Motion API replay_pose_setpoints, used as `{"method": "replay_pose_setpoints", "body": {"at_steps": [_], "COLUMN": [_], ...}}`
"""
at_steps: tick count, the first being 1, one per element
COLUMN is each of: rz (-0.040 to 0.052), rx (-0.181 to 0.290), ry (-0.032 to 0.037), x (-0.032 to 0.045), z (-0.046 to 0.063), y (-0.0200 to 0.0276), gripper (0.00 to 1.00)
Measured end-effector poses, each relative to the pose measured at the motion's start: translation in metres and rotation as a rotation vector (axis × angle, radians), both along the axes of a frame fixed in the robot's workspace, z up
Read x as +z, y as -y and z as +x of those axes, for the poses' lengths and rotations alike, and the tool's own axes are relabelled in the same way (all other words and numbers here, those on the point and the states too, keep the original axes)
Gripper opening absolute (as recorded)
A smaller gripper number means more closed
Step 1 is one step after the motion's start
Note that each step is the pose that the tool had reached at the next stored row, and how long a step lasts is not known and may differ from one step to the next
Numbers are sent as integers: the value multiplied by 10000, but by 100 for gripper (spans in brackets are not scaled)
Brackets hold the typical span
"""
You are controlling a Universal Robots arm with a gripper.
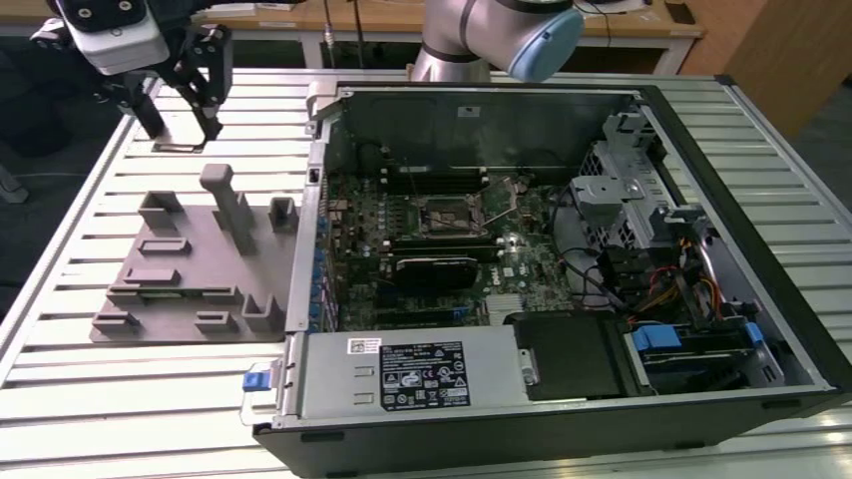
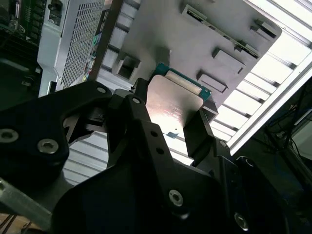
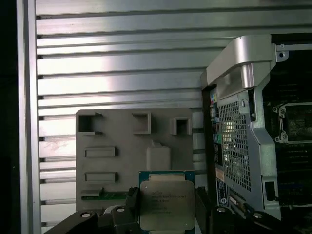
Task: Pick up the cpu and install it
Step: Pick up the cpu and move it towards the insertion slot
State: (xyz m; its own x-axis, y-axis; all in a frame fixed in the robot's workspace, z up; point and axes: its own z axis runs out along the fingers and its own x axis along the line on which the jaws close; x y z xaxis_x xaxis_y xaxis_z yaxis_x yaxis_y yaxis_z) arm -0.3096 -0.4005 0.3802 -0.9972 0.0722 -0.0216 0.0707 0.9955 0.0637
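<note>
My gripper (image 1: 180, 135) hangs over the slatted table at the exterior view's far left, just behind the grey plastic tray (image 1: 187, 289). It is shut on the cpu (image 3: 166, 200), a flat square chip with a silver top and a thin green rim. In both wrist views a black finger (image 3: 131, 201) presses on each of two opposite edges. The chip (image 2: 175, 97) is held flat, well above the table. The black socket frame (image 1: 444, 212) with its metal lever lies on the motherboard inside the open computer case (image 1: 560, 399), well to the exterior view's right of the gripper.
The grey tray carries several upright blocks, the tallest a post (image 1: 226, 205). The case's metal side wall (image 1: 319, 200) rises between tray and motherboard. A drive cage (image 1: 639, 200) and cables fill the case's right side. The arm's base (image 1: 453, 50) stands behind the case.
</note>
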Motion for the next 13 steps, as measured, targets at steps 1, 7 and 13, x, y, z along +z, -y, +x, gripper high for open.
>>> {"method": "replay_pose_setpoints", "body": {"at_steps": [1,7,13], "rz": [0,0,0], "rx": [0,1,0], "ry": [-2,-7,-13], "x": [0,0,0], "z": [26,166,296], "y": [0,0,0], "gripper": [54,54,54]}}
